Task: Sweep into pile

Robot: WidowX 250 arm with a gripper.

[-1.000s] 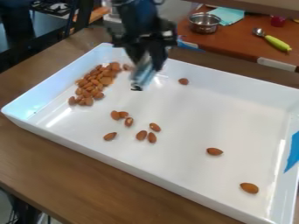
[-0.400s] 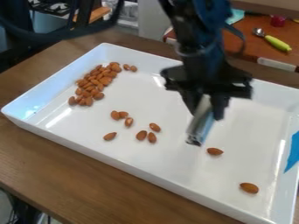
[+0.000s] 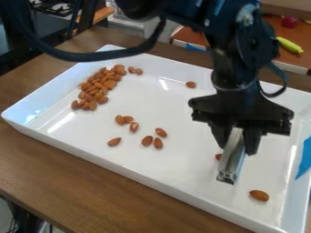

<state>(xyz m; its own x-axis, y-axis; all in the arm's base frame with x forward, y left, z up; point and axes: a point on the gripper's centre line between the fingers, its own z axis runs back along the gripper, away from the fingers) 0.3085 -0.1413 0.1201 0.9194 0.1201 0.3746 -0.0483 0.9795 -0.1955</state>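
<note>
Tool [image 3: 237, 144] has shifted right and toward the camera since the last frame, along with the metal strip [image 3: 232, 159] it's clamped on. Left to right: white tray [image 3: 176, 109] sits on the wooden surface [image 3: 61, 182]. Pile of almonds [image 3: 97, 86] at the tray's far left. Cluster of loose almonds [image 3: 147, 140] around mid-tray, nearer the camera. Lone almond [image 3: 191, 84] near the far wall. Partly hidden almond [image 3: 218, 156] just beside the strip's left side. Last almond [image 3: 259, 195] near the close right corner. Blue tape [image 3: 305, 158] on the right wall.
</note>
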